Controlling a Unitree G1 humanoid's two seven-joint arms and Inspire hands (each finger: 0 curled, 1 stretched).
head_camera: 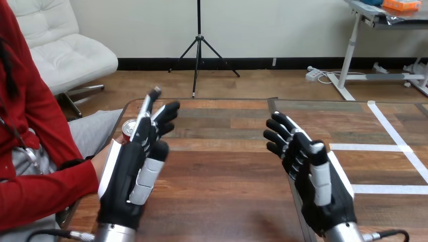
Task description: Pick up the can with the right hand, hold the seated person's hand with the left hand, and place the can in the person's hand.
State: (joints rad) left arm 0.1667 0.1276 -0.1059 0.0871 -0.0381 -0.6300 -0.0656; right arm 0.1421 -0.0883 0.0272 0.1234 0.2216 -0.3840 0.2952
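The left hand is black, with a white shell along its outer edge, a white-shelled thumb, and fingers banded black and white. The right hand has the same scheme: black palm and fingertips, and white segments on the thumb and fingers. The left forearm and the right forearm are silver. Partly hidden behind the left hand, the can is red with a silver top. Under both hands the table is brown wood in planks of mixed tones, some reddish, some greyish. White tape strips cross the wood beside the right hand.
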